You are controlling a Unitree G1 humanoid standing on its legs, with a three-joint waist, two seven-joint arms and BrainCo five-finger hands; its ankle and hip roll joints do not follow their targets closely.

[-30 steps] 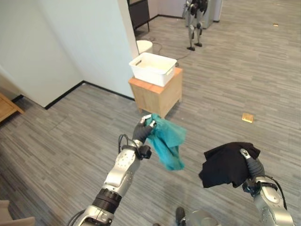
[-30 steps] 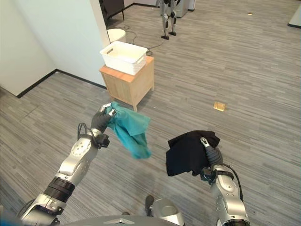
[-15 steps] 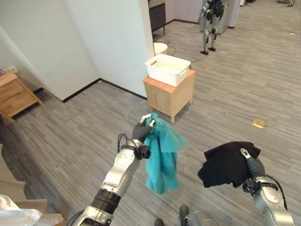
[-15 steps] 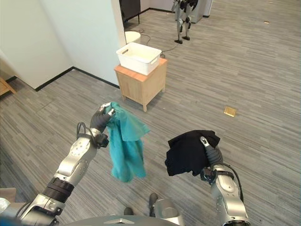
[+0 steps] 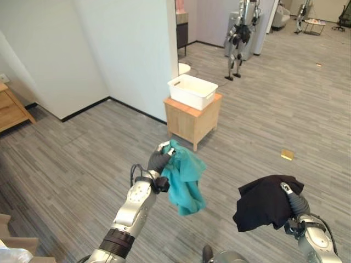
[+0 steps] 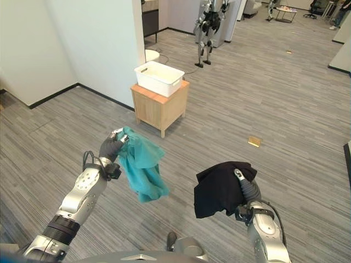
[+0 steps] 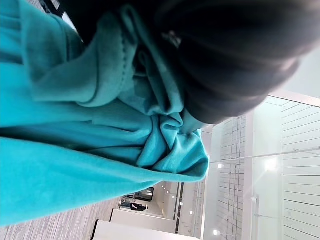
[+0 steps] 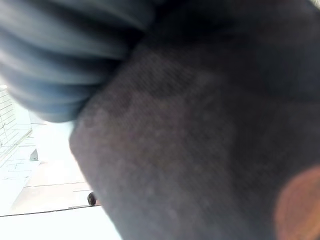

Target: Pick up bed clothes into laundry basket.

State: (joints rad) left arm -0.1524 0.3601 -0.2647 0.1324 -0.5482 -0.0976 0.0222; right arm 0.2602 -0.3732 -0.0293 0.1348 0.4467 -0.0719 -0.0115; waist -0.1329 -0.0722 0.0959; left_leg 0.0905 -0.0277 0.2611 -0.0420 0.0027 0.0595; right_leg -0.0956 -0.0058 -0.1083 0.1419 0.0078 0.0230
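My left hand (image 5: pixel 159 160) is shut on a teal garment (image 5: pixel 184 178) that hangs from it above the floor, left of centre; the same teal garment (image 7: pixel 100 130) bunches up close in the left wrist view. My right hand (image 5: pixel 292 198) is shut on a black garment (image 5: pixel 262 200) that drapes over it at the lower right. The black garment (image 8: pixel 200 140) covers the right wrist view. A white laundry basket (image 5: pixel 192 91) stands on a small wooden cabinet (image 5: pixel 193 116) ahead, beyond both hands.
A white wall corner (image 5: pixel 131 55) juts out behind the cabinet. Another humanoid robot (image 5: pixel 237 33) stands further back. A small tan square (image 5: pixel 287 155) lies on the grey plank floor to the right. A wooden dresser (image 5: pixel 10 107) is at the far left.
The camera has shifted, so the cabinet and basket sit a little lower and nearer the centre. The teal garment has swung and bunched up closer under my left hand. Both hands keep their hold.
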